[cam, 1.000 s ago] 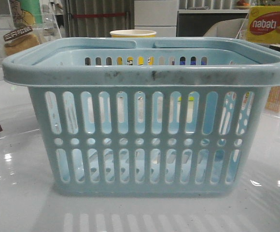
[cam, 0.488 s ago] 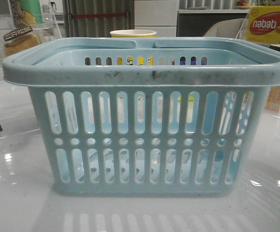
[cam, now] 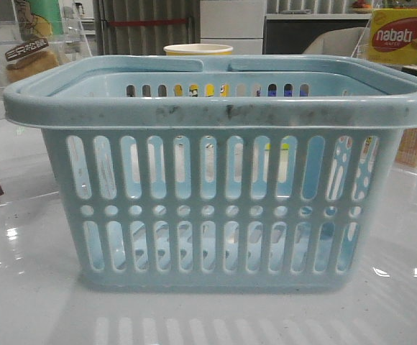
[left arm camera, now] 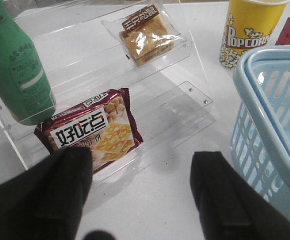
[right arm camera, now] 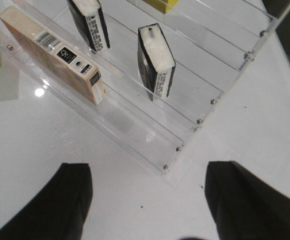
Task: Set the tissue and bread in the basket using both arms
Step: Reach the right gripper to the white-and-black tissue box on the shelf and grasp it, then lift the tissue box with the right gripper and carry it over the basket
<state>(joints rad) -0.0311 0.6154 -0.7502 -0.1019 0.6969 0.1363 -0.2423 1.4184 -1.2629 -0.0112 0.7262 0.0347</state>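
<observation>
While the basket (cam: 216, 201) fills the middle of the front view on the glossy white table (cam: 21, 287), both arms hang over the clear acrylic shelves to either side of it. The left gripper (left arm camera: 140, 195) has its two dark fingers spread well apart with nothing between them, hovering above the white surface just beside the clear tiered rack (left arm camera: 110, 100). On that rack's upper step lies the bread (left arm camera: 146, 37) — golden-brown in clear wrap, a dark label across one end. A lower step holds a maroon cracker packet (left arm camera: 95, 132), with a green bottle (left arm camera: 17, 65) beside it. A yellow popcorn cup (left arm camera: 247, 32) stands behind the basket's rim.

The right gripper (right arm camera: 147, 200) is likewise spread wide and empty, above the table just off a corner of the other clear rack (right arm camera: 195, 90). Two black tissue packs stand on it — one (right arm camera: 156, 62) near that corner, another (right arm camera: 91, 22) further along. A pale long box (right arm camera: 52, 52) lies on the lowest step.
</observation>
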